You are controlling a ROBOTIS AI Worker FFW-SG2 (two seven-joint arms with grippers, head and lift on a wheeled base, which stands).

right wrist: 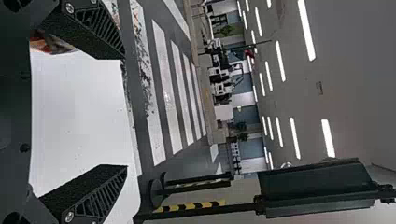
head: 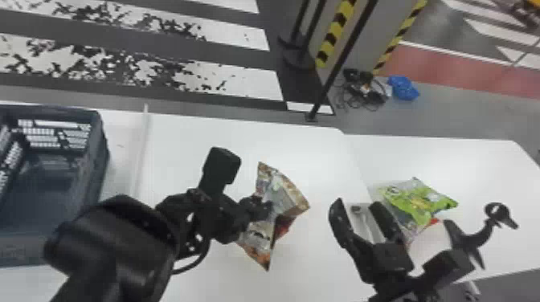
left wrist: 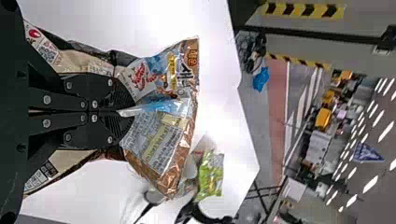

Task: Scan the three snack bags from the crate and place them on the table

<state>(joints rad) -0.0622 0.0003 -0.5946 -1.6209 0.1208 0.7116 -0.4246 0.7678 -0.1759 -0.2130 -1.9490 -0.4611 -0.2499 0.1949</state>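
Observation:
My left gripper (head: 261, 209) is shut on the brown-and-orange snack bag (head: 295, 194), held over the table (head: 181, 132). In the left wrist view, the fingers of the left gripper (left wrist: 122, 113) pinch the bag's middle, with printed film (left wrist: 161, 140) fanning out beyond them. My right gripper (head: 359, 211) stands open to the right of this bag. Between the parted fingers of the right gripper (right wrist: 124, 113), the right wrist view shows white tabletop; a bit of the bag (right wrist: 51, 44) appears behind one finger. A green snack bag (head: 420, 200) lies on the table beyond the right gripper.
The dark blue-grey crate (head: 103, 160) stands at the left. Close to the right gripper are a white object (head: 430, 243) and a black curved part with a ring (head: 498, 213). A dark post (head: 341, 60) stands behind the table.

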